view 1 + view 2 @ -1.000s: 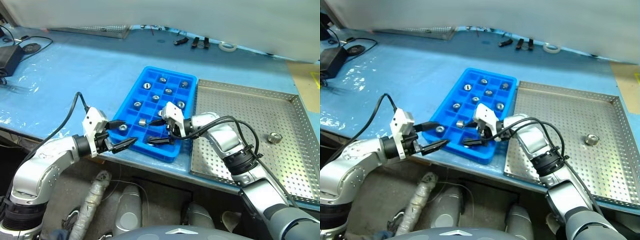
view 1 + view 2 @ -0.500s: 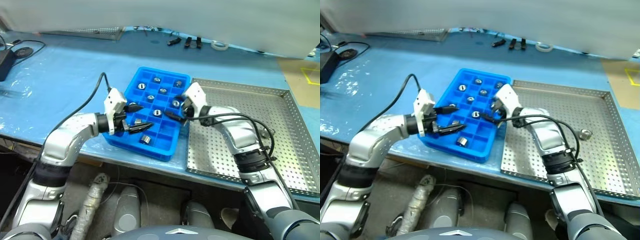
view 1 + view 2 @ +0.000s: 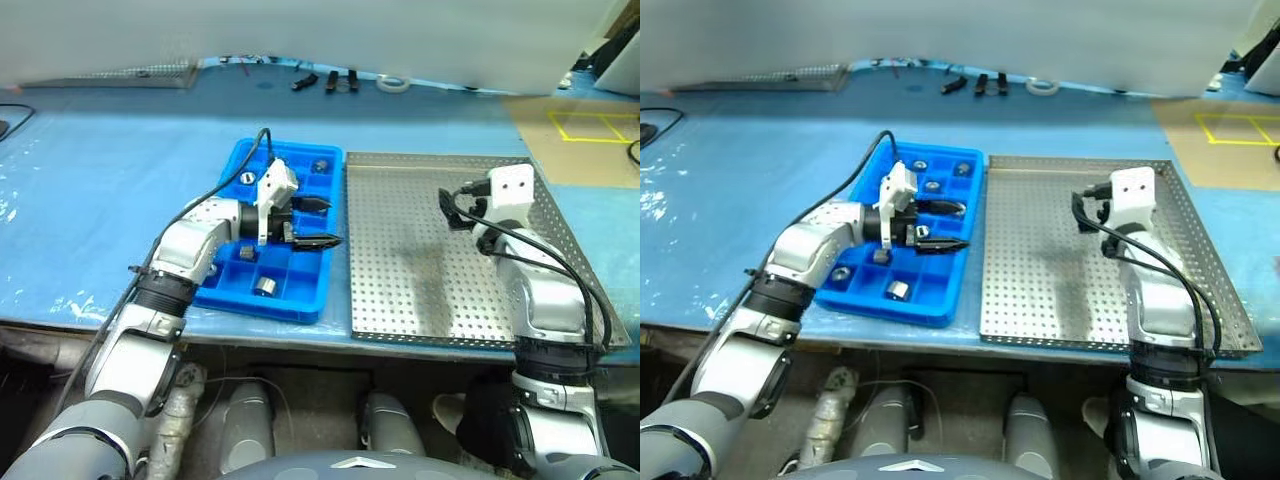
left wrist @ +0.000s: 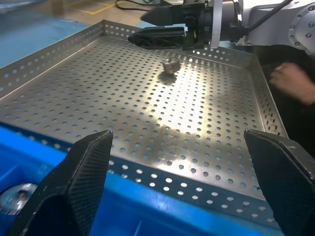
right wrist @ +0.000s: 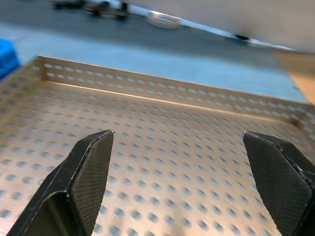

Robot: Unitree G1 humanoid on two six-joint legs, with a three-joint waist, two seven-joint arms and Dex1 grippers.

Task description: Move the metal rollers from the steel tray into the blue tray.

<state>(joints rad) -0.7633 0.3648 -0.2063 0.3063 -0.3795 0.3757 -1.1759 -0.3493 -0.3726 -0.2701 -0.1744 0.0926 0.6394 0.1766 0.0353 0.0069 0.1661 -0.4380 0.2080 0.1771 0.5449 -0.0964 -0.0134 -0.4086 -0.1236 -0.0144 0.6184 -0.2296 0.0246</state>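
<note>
Metal rollers (image 3: pixel 897 290) sit in several compartments of the blue tray (image 3: pixel 862 297), one to a square: one near the tray's near edge, others further back such as one at (image 3: pixel 921 164). One more roller (image 4: pixel 171 64) lies by itself on the perforated floor of the steel tray (image 3: pixel 420 300), seen in the left wrist view just beside the black fingers of the right gripper (image 4: pixel 162 24), apart from them and not held.

The blue tray lies on the blue table cover with its long side touching or just beside the left rim of the steel tray. The left gripper (image 3: pixel 938 226) hovers over the right half of the blue tray, pointing across toward the steel tray, its two black fingers spread wide with nothing between them. In its wrist view both fingertips (image 4: pixel 88 167) frame the blue rim and the perforated metal beyond.

The right gripper hangs over the far right part of the steel tray; its wrist view shows both fingers (image 5: pixel 91 167) standing wide apart over bare perforated floor, empty.

Along the table's far edge lie a white tape roll (image 3: pixel 391 84), a few small dark tools (image 3: pixel 327 80) and a grey mesh tray (image 3: pixel 765 77). A person's hand (image 4: pixel 291 81) shows past the steel tray's rim in the left wrist view.
</note>
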